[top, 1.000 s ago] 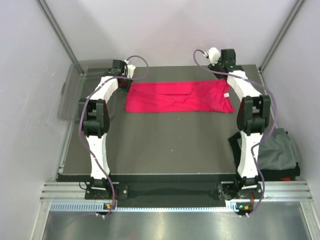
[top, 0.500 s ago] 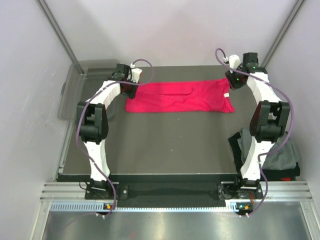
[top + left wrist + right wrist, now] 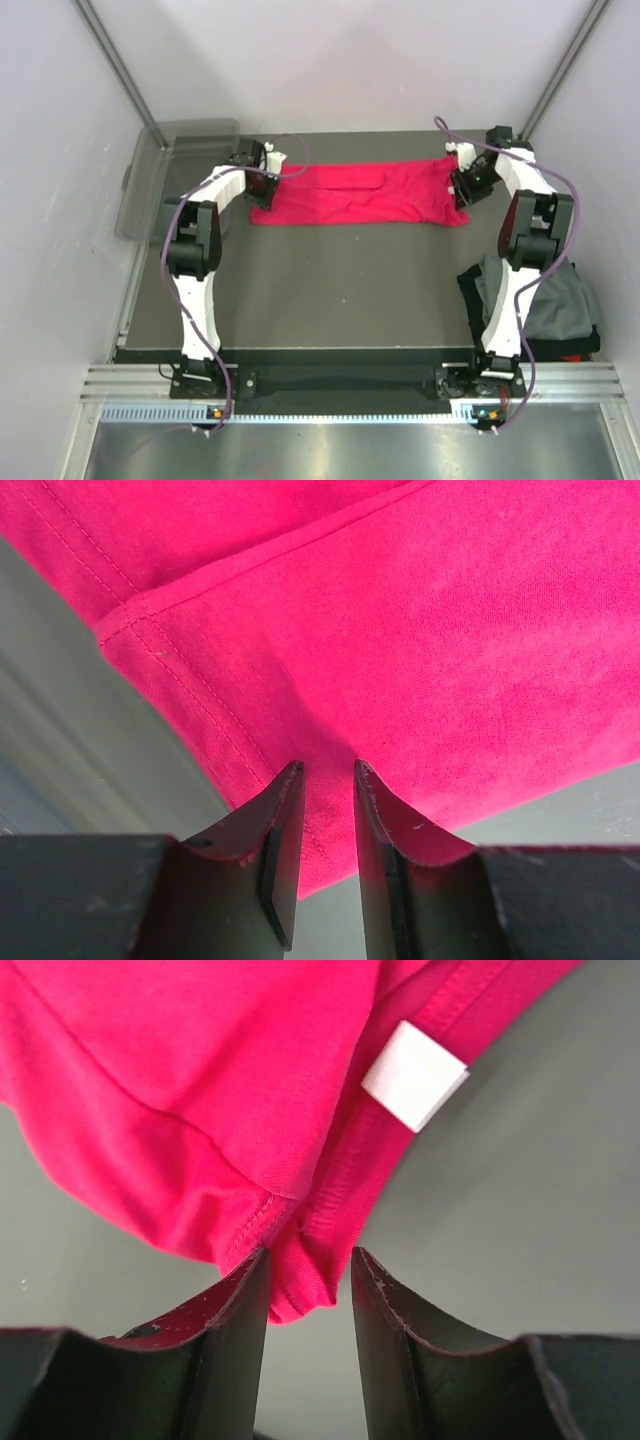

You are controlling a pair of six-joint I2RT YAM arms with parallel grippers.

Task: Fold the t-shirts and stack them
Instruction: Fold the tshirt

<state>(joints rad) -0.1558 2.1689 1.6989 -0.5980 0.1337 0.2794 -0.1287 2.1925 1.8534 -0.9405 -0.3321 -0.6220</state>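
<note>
Table [image 3: 330,290] of dark grey matting carries everything. One red t-shirt [image 3: 350,193] lies flat as a long band across its far part. One heap of dark grey and black t-shirts [image 3: 560,305] sits at the near right edge, well apart from the red one and partly hidden behind the right arm [image 3: 525,230]; how many shirts it holds cannot be told. One clear plastic bin [image 3: 150,190] stands off the far left corner, just beside the left arm [image 3: 195,250]. Two grippers are low over the red cloth. The left gripper [image 3: 328,770] straddles its left end, the right gripper [image 3: 310,1255] its right corner. Each has jaws narrowly apart with cloth between; whether either pinches cannot be told. One white tag [image 3: 414,1075] lies just beyond the right fingers.
</note>
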